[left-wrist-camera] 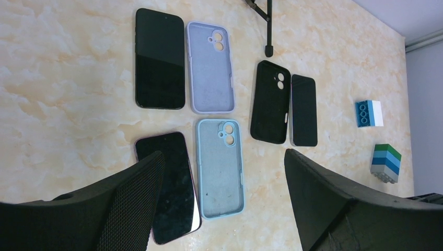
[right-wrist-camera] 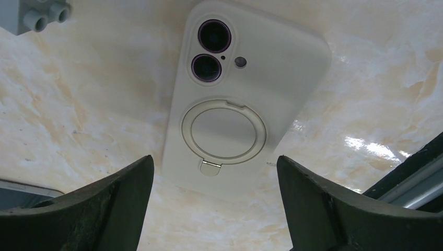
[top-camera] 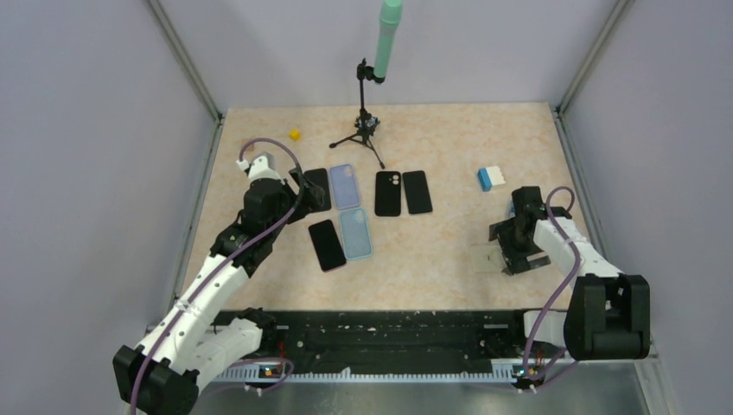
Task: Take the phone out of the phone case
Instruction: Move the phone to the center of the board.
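A cream-white phone case (right-wrist-camera: 243, 94) with a ring stand lies back up on the table, and a phone's two camera lenses show through its cut-out. My right gripper (right-wrist-camera: 215, 159) is open and hovers over its lower end, one finger on each side, without touching. In the top view this case (top-camera: 484, 258) sticks out from under the right gripper (top-camera: 512, 249). My left gripper (top-camera: 302, 192) is open and empty above the phones on the left. In the left wrist view it (left-wrist-camera: 223, 157) spreads over a light blue empty case (left-wrist-camera: 220, 167) and a bare phone (left-wrist-camera: 172, 183).
Also laid out are a lilac empty case (left-wrist-camera: 210, 67), a black case (left-wrist-camera: 270, 101) and two more bare phones (left-wrist-camera: 160, 58) (left-wrist-camera: 303, 110). A blue-and-white block (top-camera: 490, 178), a green-blue block (left-wrist-camera: 386, 162), a small yellow block (top-camera: 295, 135) and a tripod (top-camera: 366, 130) stand near the back.
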